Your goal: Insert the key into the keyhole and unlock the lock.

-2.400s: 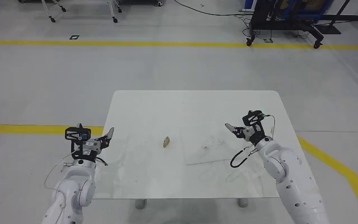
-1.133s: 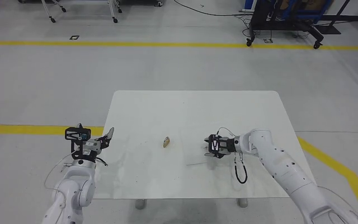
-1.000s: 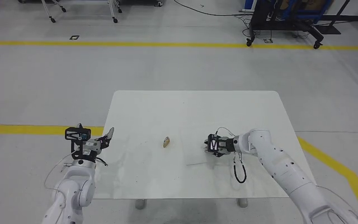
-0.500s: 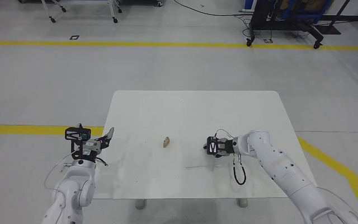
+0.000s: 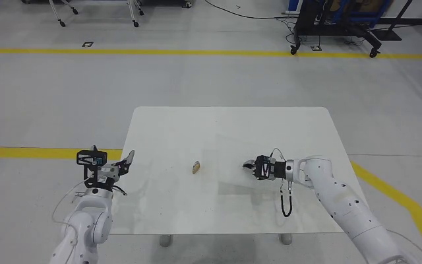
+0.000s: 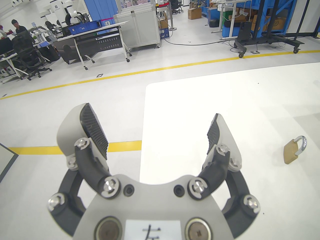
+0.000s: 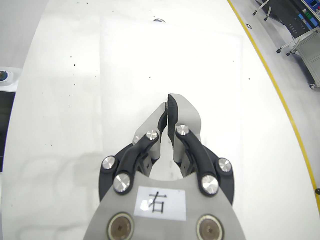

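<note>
A brass padlock point(image 5: 196, 167) with a silver shackle lies flat near the middle of the white table point(image 5: 198, 125). It also appears in the left wrist view, padlock point(image 6: 292, 152), and as a small far shape ahead of the right fingers, padlock point(image 7: 159, 21). My right gripper point(image 5: 246, 165) hovers to the right of the lock with its tips pointing at it. Its jaws are shut in the right wrist view, right gripper point(image 7: 167, 101), and a tiny sliver of metal, apparently the key, peeks out at the tips. My left gripper point(image 5: 125, 162) is open and empty at the table's left edge, left gripper point(image 6: 152, 123).
A black cable point(image 5: 285, 198) loops down from the right forearm over the table. Small dark specks dot the tabletop. Yellow floor lines, racks and desks stand well away from the table.
The right arm swung in and down from the table's right side to a spot right of the lock and shut its gripper there. The left arm and the lock stayed still.
</note>
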